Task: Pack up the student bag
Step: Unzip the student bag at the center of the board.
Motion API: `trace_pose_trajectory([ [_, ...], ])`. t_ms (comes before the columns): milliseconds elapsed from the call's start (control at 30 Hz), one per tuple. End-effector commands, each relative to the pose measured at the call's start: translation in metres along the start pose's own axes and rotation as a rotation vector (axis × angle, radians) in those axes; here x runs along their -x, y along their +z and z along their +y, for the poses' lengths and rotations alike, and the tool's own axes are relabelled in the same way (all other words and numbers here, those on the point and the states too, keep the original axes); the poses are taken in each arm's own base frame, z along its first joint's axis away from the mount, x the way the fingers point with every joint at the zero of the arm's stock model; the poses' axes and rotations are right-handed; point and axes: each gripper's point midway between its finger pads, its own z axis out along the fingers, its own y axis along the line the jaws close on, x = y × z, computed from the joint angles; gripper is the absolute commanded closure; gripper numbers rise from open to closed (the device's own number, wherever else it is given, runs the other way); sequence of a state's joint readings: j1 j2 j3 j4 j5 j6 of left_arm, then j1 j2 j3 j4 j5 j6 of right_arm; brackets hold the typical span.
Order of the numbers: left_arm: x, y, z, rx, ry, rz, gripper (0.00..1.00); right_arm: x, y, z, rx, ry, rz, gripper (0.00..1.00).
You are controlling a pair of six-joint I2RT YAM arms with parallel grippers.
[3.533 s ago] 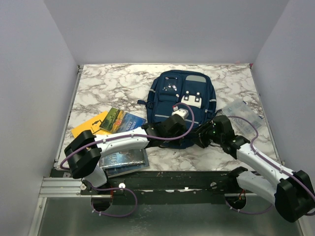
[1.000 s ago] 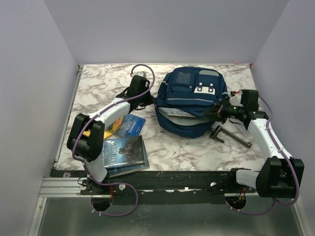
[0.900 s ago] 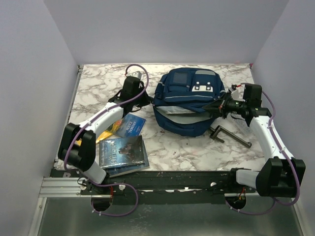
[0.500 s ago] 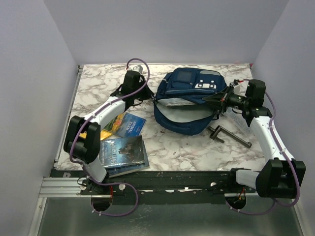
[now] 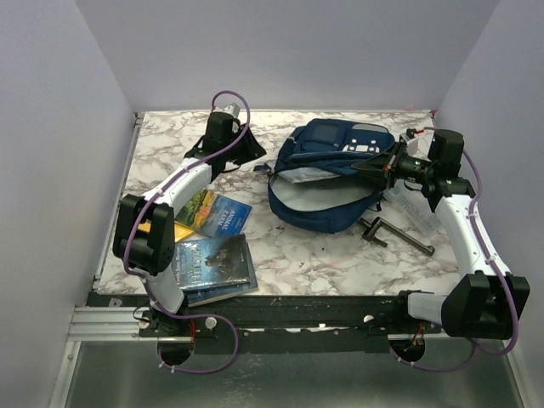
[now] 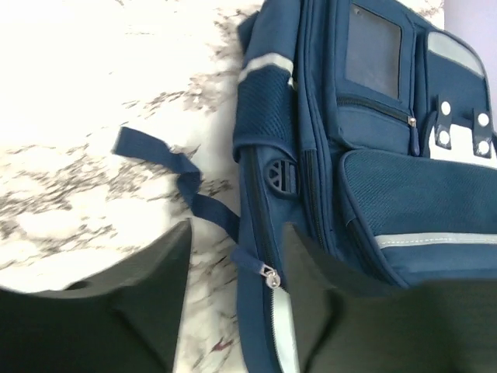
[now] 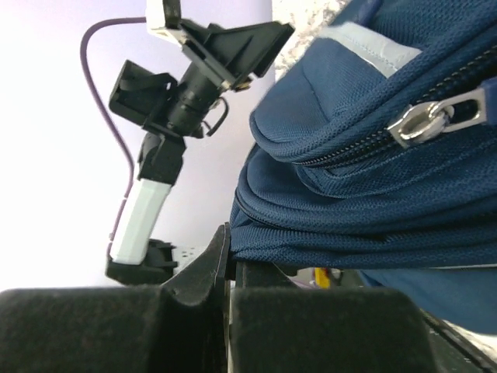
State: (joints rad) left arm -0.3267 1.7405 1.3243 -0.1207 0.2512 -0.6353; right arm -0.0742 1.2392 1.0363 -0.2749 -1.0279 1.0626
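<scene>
On the bench (image 5: 340, 255), the one student bag (image 5: 340, 143) is lying back-centre, its mouth gaping because your right end effector (image 5: 381, 167) is pinching its rim and holding it raised. Your left end effector (image 6: 237, 233) is hanging spread beside the zip, gripping nothing. At least three books (image 5: 212, 259) are waiting front-left, and one dark tool (image 5: 398, 235) is lying to the right

Nothing legible for you right now. The blue book (image 5: 223, 214) has pale lettering on its cover, and the dark book (image 5: 212, 259) nearer the arm bases shows a light title line. From the top view both are too small to read. Your left wrist view of the student bag (image 6: 373, 155) gives no readable label either.
</scene>
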Motion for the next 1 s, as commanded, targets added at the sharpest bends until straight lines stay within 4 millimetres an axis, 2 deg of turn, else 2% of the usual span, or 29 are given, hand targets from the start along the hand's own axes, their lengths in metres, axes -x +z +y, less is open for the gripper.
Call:
trace_pose_trajectory([
  [0, 0.003, -0.054, -0.028, -0.124, -0.041, 0.005, 0.4, -0.002, -0.006, -0.003, -0.034, -0.142, 0.006, 0.99],
  [100, -0.009, -0.083, -0.05, -0.234, -0.056, 0.045, 0.33, 0.003, -0.002, -0.024, -0.08, -0.194, -0.017, 0.99],
  [167, -0.026, -0.101, -0.064, -0.318, -0.051, 0.103, 0.3, 0.005, 0.003, -0.042, -0.104, -0.2, -0.032, 0.99],
  [300, -0.07, -0.129, -0.075, -0.437, -0.011, 0.176, 0.27, 0.003, 0.02, -0.063, -0.109, -0.203, -0.05, 0.99],
  [467, -0.132, -0.149, -0.081, -0.49, 0.06, 0.178, 0.26, 0.013, 0.024, -0.067, -0.143, -0.223, -0.128, 0.99],
  [533, -0.146, -0.152, -0.082, -0.486, 0.07, 0.171, 0.26, 0.015, 0.024, -0.063, -0.136, -0.231, -0.148, 0.99],
  [633, -0.147, -0.159, -0.084, -0.494, 0.068, 0.148, 0.25, 0.022, 0.023, -0.059, -0.137, -0.243, -0.186, 0.99],
  [767, -0.126, -0.17, -0.087, -0.478, 0.127, 0.075, 0.23, 0.043, 0.026, -0.072, -0.21, -0.315, -0.247, 0.99],
  [867, -0.113, -0.175, -0.072, -0.389, 0.13, 0.049, 0.2, 0.048, 0.042, -0.089, -0.278, -0.34, -0.228, 1.0],
  [967, -0.1, -0.183, -0.047, -0.274, 0.129, -0.004, 0.17, 0.035, 0.064, -0.097, -0.323, -0.388, -0.177, 0.99],
])
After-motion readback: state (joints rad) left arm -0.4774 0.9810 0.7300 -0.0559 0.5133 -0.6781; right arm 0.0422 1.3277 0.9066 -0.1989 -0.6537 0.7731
